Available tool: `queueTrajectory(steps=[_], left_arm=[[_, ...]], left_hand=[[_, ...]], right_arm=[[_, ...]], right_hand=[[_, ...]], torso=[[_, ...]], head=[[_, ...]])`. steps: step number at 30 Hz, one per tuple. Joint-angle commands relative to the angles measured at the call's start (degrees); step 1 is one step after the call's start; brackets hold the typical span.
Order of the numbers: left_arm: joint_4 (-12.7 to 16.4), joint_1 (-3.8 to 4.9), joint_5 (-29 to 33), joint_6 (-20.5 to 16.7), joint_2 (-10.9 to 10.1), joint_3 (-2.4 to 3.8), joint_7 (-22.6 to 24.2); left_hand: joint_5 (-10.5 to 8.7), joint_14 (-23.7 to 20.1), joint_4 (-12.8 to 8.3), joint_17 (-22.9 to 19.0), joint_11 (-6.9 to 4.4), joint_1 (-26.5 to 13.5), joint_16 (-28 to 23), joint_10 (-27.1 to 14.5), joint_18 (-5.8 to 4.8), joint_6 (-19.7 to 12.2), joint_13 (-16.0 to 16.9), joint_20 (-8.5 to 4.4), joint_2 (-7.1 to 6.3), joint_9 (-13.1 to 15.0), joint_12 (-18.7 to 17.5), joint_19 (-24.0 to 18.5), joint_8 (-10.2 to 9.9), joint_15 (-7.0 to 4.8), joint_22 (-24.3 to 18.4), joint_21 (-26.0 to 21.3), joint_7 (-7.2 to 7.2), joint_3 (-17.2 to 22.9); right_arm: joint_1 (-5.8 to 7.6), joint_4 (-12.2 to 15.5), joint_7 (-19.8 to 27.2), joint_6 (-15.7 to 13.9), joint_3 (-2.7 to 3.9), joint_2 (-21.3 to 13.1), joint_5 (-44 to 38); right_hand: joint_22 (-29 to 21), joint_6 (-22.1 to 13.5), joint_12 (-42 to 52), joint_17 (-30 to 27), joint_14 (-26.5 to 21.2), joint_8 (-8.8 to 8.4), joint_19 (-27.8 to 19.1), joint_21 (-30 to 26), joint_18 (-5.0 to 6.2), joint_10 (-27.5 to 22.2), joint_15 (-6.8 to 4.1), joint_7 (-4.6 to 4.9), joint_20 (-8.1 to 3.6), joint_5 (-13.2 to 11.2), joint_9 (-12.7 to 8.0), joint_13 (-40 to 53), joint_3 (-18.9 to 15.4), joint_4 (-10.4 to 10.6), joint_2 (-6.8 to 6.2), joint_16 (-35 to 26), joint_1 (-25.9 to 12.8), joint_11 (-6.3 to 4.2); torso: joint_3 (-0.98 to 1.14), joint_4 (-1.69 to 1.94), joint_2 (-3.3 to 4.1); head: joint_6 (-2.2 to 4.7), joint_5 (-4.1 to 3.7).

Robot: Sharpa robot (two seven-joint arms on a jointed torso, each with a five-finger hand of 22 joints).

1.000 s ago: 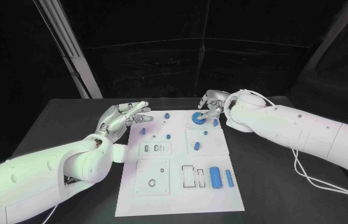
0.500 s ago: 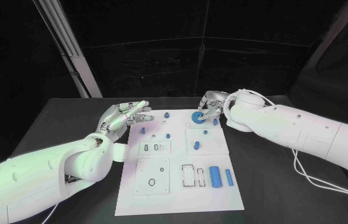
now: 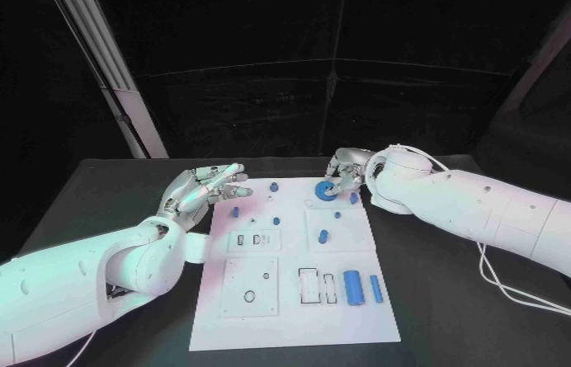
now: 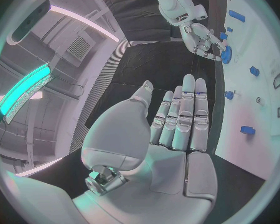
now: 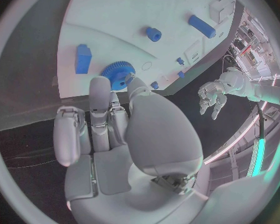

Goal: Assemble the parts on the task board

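Black surface [image 3: 119, 187] under everything, with the white task board [image 3: 291, 309] running down the middle of the head view.

Left hand [image 3: 200, 189] hovering at the board's upper-left edge, fingers [image 4: 189, 109] straight and side by side, holding nothing. Little risk here unless lowered onto the small blue parts [image 3: 234, 213] just beside it.

Right hand [image 3: 347, 169] at the board's upper right, fingers [image 5: 100, 92] reaching down onto the blue gear [image 3: 325, 190], also clear in the right wrist view [image 5: 117, 75]. Touching at the toothed rim for certain; whether actually pinched or only pressed, cannot tell. Gear sitting at the top of the board, near a small blue block [image 5: 83, 58].

Likely trouble, judged from this pose:
- Slipping off the teeth, given contact at the fingertips only.
- Tilting the gear and jamming it against its seat, if pushed from one side.
- Nudging the nearby block while shifting the gear.
- Sliding the whole board, with nothing seen pinning it down.

Larger blue cylinder [image 3: 352, 284] and slim blue bar [image 3: 375, 289] lower right, well apart from both hands, not yet placed.
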Motion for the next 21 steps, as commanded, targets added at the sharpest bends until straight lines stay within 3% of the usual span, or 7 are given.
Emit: queueTrajectory(steps=[1,21], left_arm=[[0.00,0.07,-0.20,0.84,0.04,0.03,0.15],[-0.16,0.07,-0.20,0.89,0.02,0.01,0.08]], left_hand=[[-0.06,-0.16,-0.43,0.06,-0.17,-0.05,-0.40,-0.30,0.35,-0.38,-0.05,0.00,0.50,-0.05,-0.22,0.28,-0.23,0.29,-0.05,-0.33,-0.02,-0.05],[-0.06,-0.16,-0.43,0.06,-0.17,-0.05,-0.40,-0.30,0.35,-0.38,-0.05,0.00,0.50,-0.05,-0.22,0.28,-0.23,0.29,-0.05,-0.33,-0.02,-0.05]], right_arm=[[0.08,0.11,0.69,0.97,0.01,0.12,-1.17],[-0.07,0.50,0.79,1.57,-0.02,0.09,-2.96]], right_hand=[[3.62,0.39,0.39,-0.08,-0.43,0.25,0.66,0.23,-1.16,0.32,0.09,0.02,-0.19,0.07,0.09,3.43,0.05,-0.50,0.20,0.38,0.39,0.09],[3.65,0.56,0.19,-0.17,-0.54,0.40,0.67,0.23,-1.16,0.11,0.09,0.02,-0.20,-0.37,0.07,3.18,0.15,-0.78,0.18,0.41,0.40,0.10]], torso=[[-0.05,0.06,-0.07],[-0.13,0.22,-0.23]], head=[[-0.21,-0.10],[-0.65,-0.32]])
